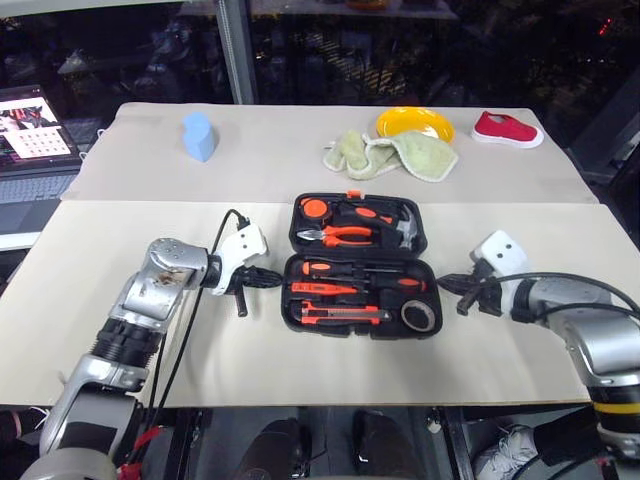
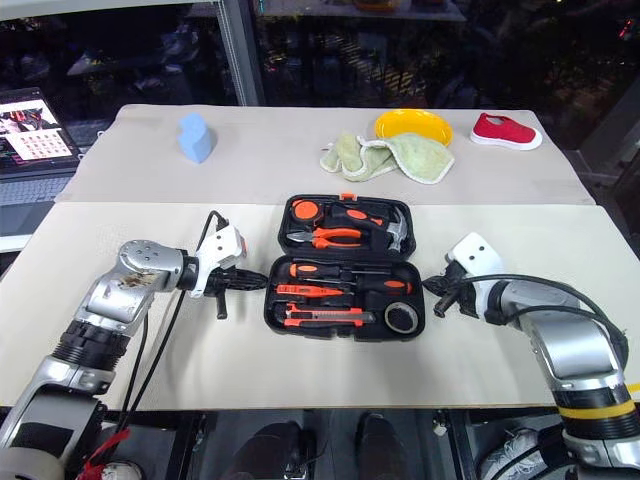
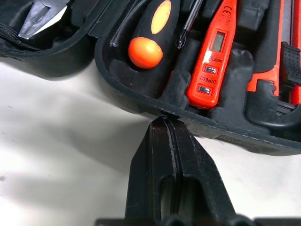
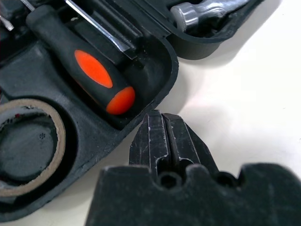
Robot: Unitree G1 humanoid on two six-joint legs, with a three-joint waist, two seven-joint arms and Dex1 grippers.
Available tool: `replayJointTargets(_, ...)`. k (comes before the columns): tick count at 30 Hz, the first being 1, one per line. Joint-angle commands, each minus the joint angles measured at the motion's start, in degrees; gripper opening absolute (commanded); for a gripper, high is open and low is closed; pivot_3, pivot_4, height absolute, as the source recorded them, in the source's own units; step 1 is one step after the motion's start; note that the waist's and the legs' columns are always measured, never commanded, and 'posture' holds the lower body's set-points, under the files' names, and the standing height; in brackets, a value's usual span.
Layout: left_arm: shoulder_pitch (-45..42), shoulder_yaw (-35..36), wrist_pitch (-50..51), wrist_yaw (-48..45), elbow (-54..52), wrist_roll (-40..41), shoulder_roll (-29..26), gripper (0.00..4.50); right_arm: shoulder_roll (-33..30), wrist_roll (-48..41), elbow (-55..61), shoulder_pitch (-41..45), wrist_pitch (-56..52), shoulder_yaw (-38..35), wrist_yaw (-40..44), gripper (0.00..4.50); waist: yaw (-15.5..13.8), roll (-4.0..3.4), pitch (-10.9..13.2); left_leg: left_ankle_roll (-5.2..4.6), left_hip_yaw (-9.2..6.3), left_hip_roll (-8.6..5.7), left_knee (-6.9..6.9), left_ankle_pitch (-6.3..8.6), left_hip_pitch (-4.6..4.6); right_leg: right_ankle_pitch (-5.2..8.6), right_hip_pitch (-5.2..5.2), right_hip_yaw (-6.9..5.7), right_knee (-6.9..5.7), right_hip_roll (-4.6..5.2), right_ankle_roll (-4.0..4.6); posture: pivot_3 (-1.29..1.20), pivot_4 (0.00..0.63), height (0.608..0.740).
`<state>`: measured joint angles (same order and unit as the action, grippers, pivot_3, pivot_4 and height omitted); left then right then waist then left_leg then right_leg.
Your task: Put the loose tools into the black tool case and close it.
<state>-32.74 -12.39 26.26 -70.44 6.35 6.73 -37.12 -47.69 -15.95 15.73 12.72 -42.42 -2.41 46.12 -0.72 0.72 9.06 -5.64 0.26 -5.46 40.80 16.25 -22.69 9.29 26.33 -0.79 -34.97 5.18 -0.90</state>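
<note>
Centre of the worktop (image 1: 150, 370): black tool case (image 1: 362, 266) lies open, lid half away from the robot. Near half holds screwdrivers (image 1: 340, 270), utility knife (image 1: 342, 314) and tape roll (image 1: 418, 315) in their recesses; pliers (image 1: 345, 235) and hammer (image 1: 402, 228) sit in the lid half. Left hand (image 1: 272, 277) clenched, empty, tip at the case's left edge. Right hand (image 1: 445, 285) clenched, empty, just beside the case's right edge near an orange-and-black handle (image 4: 94, 75).
</note>
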Motion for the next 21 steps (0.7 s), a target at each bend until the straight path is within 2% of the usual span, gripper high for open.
replayJointTargets(1,2.49,-2.32,-0.14,-6.56,-8.53,4.53,-1.26,0.04,0.02,-4.0,8.94,-3.72,1.18,1.1,3.86,0.0,0.01,0.0,0.0,0.0,0.0,0.0,0.01,0.0,0.02,0.0,-0.02,-0.01,0.0,0.0,0.0,0.0,0.15,0.74)
replayJointTargets(5,5.01,-3.17,0.05,-8.78,-10.97,4.57,-3.54,0.04,-0.45,-3.46,12.53,-7.68,1.46,0.23,3.07,0.0,0.0,0.0,0.0,0.03,-0.01,0.0,-0.01,0.01,0.08,0.01,-0.07,0.0,0.0,0.0,0.01,0.0,0.15,0.74)
replayJointTargets(10,6.87,-4.17,-0.64,-6.97,-11.16,2.73,-3.57,0.04,0.06,-3.17,14.71,-10.31,1.13,-0.84,1.76,0.0,-0.05,0.0,0.0,0.26,0.01,0.01,0.0,0.14,0.36,0.02,-0.34,0.02,0.0,0.01,0.0,0.0,0.15,0.74)
replayJointTargets(16,6.31,-2.57,1.3,-3.47,-6.18,0.27,-5.29,0.04,-2.38,0.73,14.79,-13.15,-0.04,-2.79,-1.16,0.0,-0.19,0.0,-0.01,0.26,0.01,0.01,0.0,0.12,0.38,0.02,-0.34,0.03,-0.03,0.01,0.0,0.0,0.15,0.74)
replayJointTargets(17,5.49,-1.94,2.75,-2.31,-4.64,0.08,-5.26,0.27,-2.39,0.46,14.15,-12.56,-0.78,-3.74,-1.6,0.0,-0.18,0.0,-0.01,0.26,0.01,0.01,0.01,0.12,0.39,0.02,-0.34,0.02,-0.03,0.01,0.0,0.0,0.15,0.74)
replayJointTargets(19,3.23,0.03,7.15,-0.89,-1.54,1.33,-5.12,0.65,-2.41,-1.75,13.7,-11.21,-3.0,-6.14,-1.21,0.57,-0.23,-0.01,-0.01,0.29,0.04,0.01,0.05,0.11,0.4,0.02,-0.38,0.03,-0.04,0.03,-0.01,0.0,0.15,0.74)
replayJointTargets(20,1.36,1.69,10.2,-0.72,0.41,3.08,-5.03,0.82,-2.77,-3.16,13.58,-10.26,-4.22,-7.39,-0.45,0.7,-0.23,0.0,0.0,0.33,0.03,0.01,0.07,0.09,0.42,0.02,-0.42,0.02,-0.04,0.03,-0.01,0.0,0.15,0.74)
replayJointTargets(21,-0.5,3.11,13.08,-0.63,2.23,4.66,-4.97,1.24,-3.1,-4.5,13.38,-9.22,-5.49,-8.45,0.17,1.1,-0.19,0.03,0.01,0.37,0.03,0.01,0.08,0.06,0.45,0.02,-0.49,0.02,-0.04,0.03,-0.01,0.0,0.15,0.74)
